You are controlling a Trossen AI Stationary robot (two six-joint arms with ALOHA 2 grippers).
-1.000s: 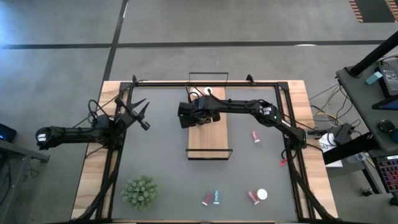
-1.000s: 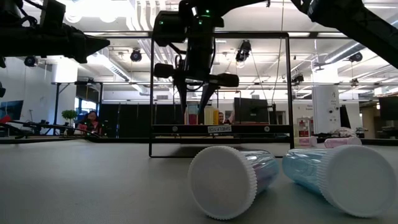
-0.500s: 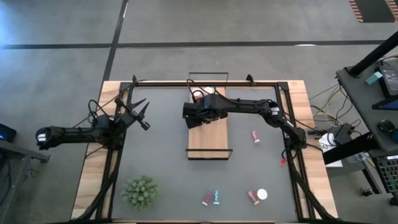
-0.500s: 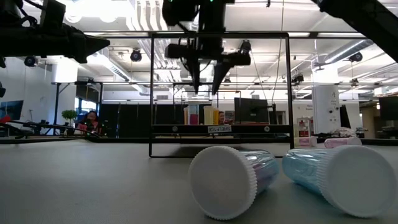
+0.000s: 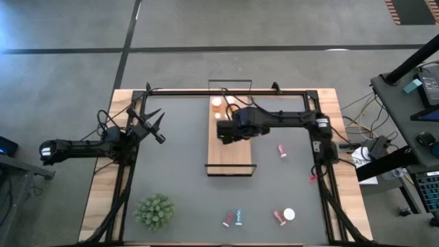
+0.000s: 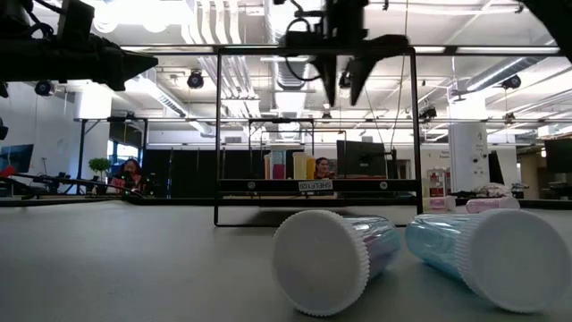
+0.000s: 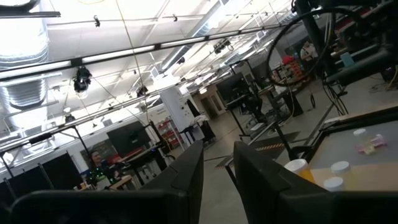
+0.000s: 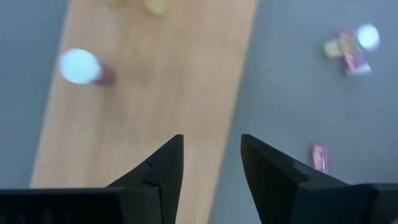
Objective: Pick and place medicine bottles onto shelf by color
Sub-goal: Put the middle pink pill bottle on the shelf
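Right gripper [image 5: 223, 130] held above the shelf [image 5: 230, 152].
Its fingers are spread, nothing gripped; the left gripper [image 5: 155, 125], well left of the shelf, is spread too.

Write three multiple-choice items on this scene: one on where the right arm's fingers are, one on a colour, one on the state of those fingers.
1. The right gripper is over
A. the long light-wood shelf board
B. the green spiky plant
C. the floor

2. The lone small bottle lying right of the shelf is
A. teal
B. pink-red
C. black

3. The right gripper's fingers are
A. shut on a bottle
B. open, empty
C. hidden

Answers: 1 A, the high view shows it above the board. 2 B, its body reads pink-red. 3 B, the right wrist view shows a bare gap between them.
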